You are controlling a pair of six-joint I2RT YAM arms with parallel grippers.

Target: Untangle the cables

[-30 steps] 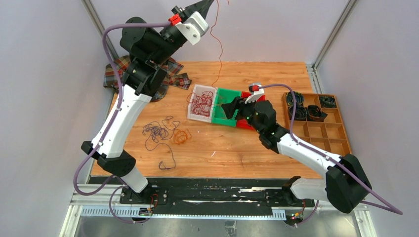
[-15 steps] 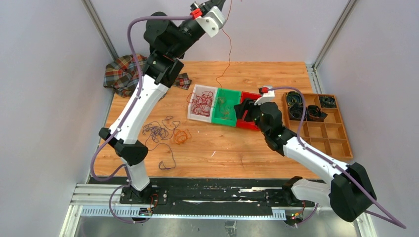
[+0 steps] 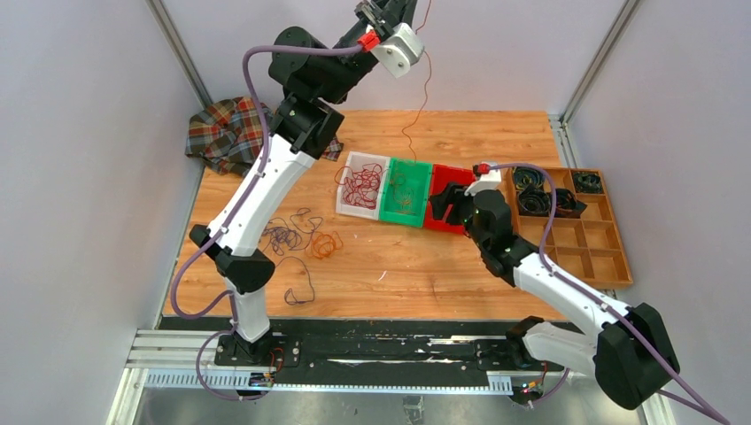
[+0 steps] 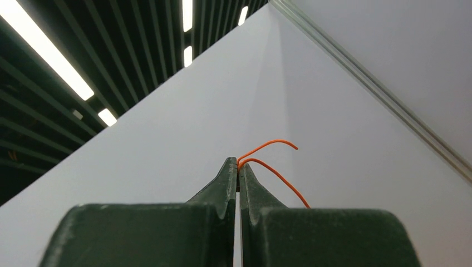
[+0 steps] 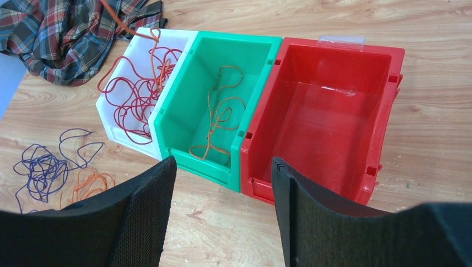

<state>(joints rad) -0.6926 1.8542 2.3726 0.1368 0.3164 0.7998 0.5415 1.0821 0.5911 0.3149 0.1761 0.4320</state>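
My left gripper (image 3: 395, 7) is raised high at the back and is shut on a thin orange cable (image 4: 274, 173). The cable hangs down (image 3: 429, 80) towards the far side of the bins. A white bin (image 3: 347, 205) holds red cables (image 5: 133, 92). A green bin (image 5: 167, 119) holds an orange cable (image 5: 218, 119). A red bin (image 5: 384, 111) is empty. My right gripper (image 5: 222, 167) is open and empty, just over the red bin. A purple tangle (image 3: 282, 236) and a small orange bunch (image 3: 324, 243) lie on the table to the left.
A plaid cloth (image 3: 221, 124) lies at the back left corner. A wooden compartment tray (image 3: 611, 248) stands at the right with dark coils in its far cells. A single purple cable (image 3: 301, 292) lies near the front left.
My left arm has swung to the right, carrying the hanging orange cable with it. My right gripper has drawn back to the right, from over the green bin to the red bin.
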